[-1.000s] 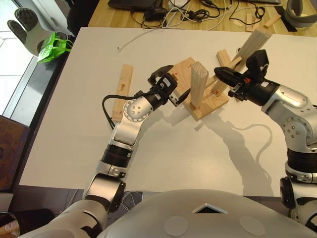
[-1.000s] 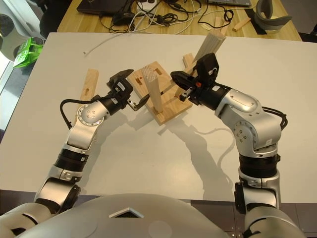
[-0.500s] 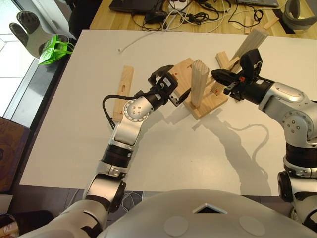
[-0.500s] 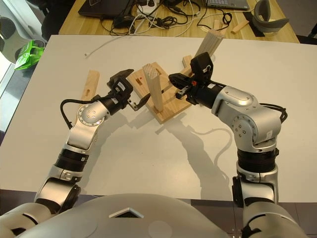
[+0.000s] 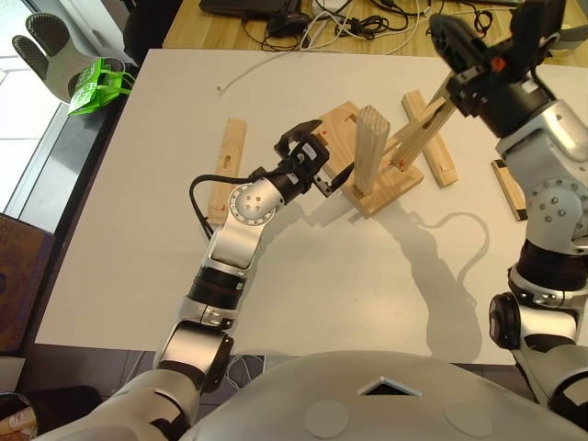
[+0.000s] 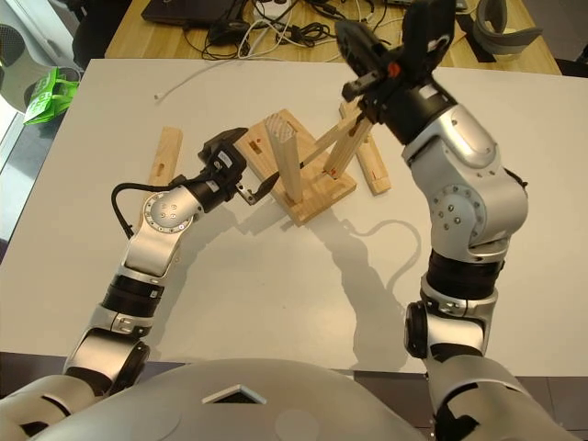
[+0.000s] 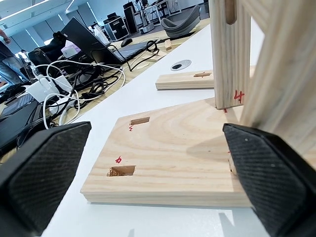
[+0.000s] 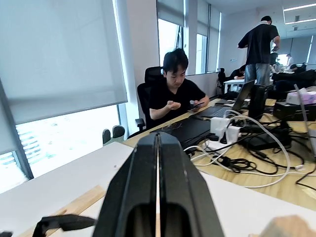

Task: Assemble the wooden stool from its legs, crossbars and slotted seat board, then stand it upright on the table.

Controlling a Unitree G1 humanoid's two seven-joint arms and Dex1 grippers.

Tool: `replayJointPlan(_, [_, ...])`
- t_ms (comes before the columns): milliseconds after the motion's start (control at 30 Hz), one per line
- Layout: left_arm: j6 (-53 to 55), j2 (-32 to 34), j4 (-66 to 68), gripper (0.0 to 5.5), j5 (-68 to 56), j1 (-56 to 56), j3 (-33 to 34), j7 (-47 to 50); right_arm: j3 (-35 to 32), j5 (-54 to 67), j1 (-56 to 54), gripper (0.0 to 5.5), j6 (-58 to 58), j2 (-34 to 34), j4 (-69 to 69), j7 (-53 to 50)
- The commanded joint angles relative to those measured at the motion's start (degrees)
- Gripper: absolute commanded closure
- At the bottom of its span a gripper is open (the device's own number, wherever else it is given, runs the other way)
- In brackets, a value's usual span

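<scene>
The slotted seat board (image 5: 386, 188) lies flat mid-table, with one leg (image 5: 369, 152) upright in it and a second leg (image 5: 418, 136) leaning at its right. The left gripper (image 5: 335, 147) sits at the board's left edge, fingers wide apart, gripping nothing. The right gripper (image 5: 452, 35) hangs high at far right, fingers seemingly pressed together, empty. A crossbar (image 5: 228, 165) lies farther left

Both arms silver-grey, with smooth rounded shells and black bands at the joints. Left arm (image 5: 241, 220): disc-shaped joint housing with small screws on its face. A black cable (image 5: 197, 197) loops out beside it. Right arm (image 5: 551, 175): bulkier shells, same finish. Left gripper (image 5: 329, 152) and right gripper (image 5: 441, 25) black, with a small red-orange mark on the right one. Pads (image 7: 44, 168) black, finely cross-hatched.
</scene>
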Motion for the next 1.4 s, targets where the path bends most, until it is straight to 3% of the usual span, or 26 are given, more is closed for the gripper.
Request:
replayJointPlan(33, [-0.2, -0.1, 0.4, 0.56, 0.3, -1.1, -0.4, -0.5, 0.8, -3.6, -8.4, 5.48, -1.4, -3.2, 5.1, 0.5])
replayJointPlan(133, [-0.2, -0.5, 0.2, 0.56, 0.4, -1.4, -0.7, -0.3, 10.3, -9.2, -2.0, 5.48, 1.5, -10.4, 8.9, 8.1])
replayJointPlan(333, [-0.1, -1.0, -0.5, 0.56, 0.7, -1.1, -1.2, 0.1, 22.5, -15.4, 14.4, 5.48, 3.5, -14.7, 15.6, 15.6])
replayJointPlan(533, [0.1, -0.6, -1.3, 0.56, 0.9, -0.3, -1.2, -0.1, 22.7, -15.3, 15.3, 5.48, 4.2, -12.5, 14.5, 14.1])
replayJointPlan(733, [-0.8, -2.0, -1.0, 0.56, 0.5, -1.5, -0.4, 1.5, 11.3, -14.2, 9.6, 5.48, -15.5, -4.8, 6.1, 7.7])
replayJointPlan(967, [0.9, -3.6, -3.5, 0.56, 0.0, -1.5, 2.0, 5.4, 8.3, -16.8, -1.0, 5.48, -18.0, 0.6, -1.8, -1.6])
replayJointPlan(1100, [1.4, -2.6, -3.6, 0.56, 0.9, -1.7, 4.7, 8.0, 9.2, -17.3, -3.8, 5.48, -11.8, 0.3, -2.5, -3.0])
replayJointPlan(1267, [3.2, -3.3, -0.7, 0.56, 1.7, -2.9, 12.1, 17.7, 18.4, -13.9, 14.9, 5.48, 9.0, -6.0, 4.6, 6.1])
replayJointPlan(1400, [3.5, -4.0, -0.6, 0.56, 0.8, -4.3, 14.1, 20.1, 22.8, -19.3, 21.7, 5.48, 4.9, -5.3, 23.3, 6.1])
